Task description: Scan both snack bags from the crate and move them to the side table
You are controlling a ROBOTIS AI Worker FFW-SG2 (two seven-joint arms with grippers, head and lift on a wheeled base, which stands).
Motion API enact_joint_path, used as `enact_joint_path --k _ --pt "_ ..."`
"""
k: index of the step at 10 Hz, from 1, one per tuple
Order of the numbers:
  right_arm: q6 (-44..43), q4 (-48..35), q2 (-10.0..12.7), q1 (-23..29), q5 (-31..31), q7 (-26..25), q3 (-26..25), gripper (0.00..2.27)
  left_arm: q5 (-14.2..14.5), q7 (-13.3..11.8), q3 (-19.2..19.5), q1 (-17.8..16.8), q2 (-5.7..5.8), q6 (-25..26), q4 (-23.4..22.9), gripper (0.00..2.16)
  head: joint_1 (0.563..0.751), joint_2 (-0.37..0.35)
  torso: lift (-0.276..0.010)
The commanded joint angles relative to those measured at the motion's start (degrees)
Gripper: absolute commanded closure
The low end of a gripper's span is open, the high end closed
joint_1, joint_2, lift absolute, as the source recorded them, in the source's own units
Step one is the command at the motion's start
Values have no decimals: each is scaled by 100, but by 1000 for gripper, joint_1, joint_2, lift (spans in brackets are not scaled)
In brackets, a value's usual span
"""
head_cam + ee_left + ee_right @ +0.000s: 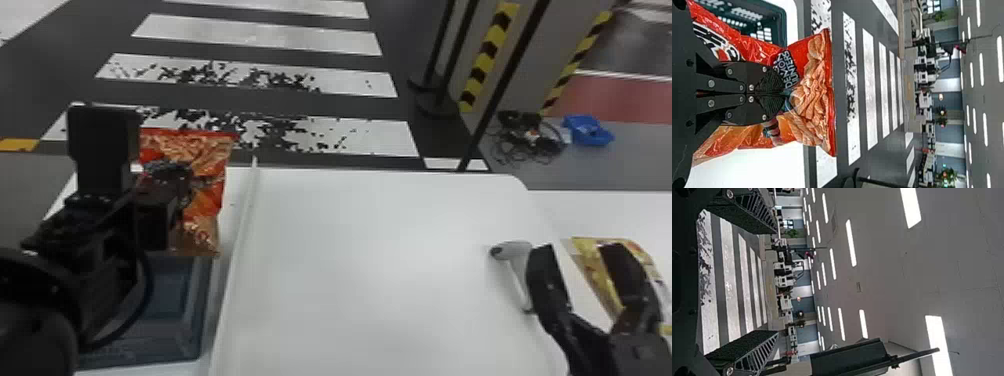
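In the head view my left gripper (162, 185) holds the orange-red snack bag (202, 200) upright over the crate (172, 300) at the left. The left wrist view has my left gripper (783, 94) shut on the front of the red bag (809, 94), with the crate (777, 19) behind. My right gripper (585, 260) stands open at the right, its fingers apart in front of the scanner (517, 275) and the yellow snack bag (592, 260). In the right wrist view my right gripper (772, 282) has nothing between its fingers.
A white table (380, 260) with a raised left edge lies between the arms. The yellow bag rests on a white side surface (620, 215) at the right. Beyond stand dark poles (500, 85), with cables and a blue item (587, 131) on the floor.
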Motion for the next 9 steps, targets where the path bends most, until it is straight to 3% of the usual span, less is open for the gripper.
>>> enact_joint_path --k 1,3,5,7,9 --pt "0 -7 44 13 5 0 -8 83 -119 2 -546 -237 -16 37 121 2142 695 -175 -95" --pt "0 -7 79 13 14 -35 1 110 -418 -24 -1390 -579 -174 90 525 2142 695 -231 -95" --pt "0 1 88 13 5 -61 -17 113 -497 -191 -2032 -799 -464 72 1061 2142 695 -325 -95" --pt "-18 72 141 -22 14 -53 1 113 -831 -367 -2629 -948 -488 -104 1703 2142 695 -350 -95" --pt "-105 142 141 -40 14 -53 27 117 -787 -578 -2866 -1159 -488 -367 2335 2142 695 -350 -95"
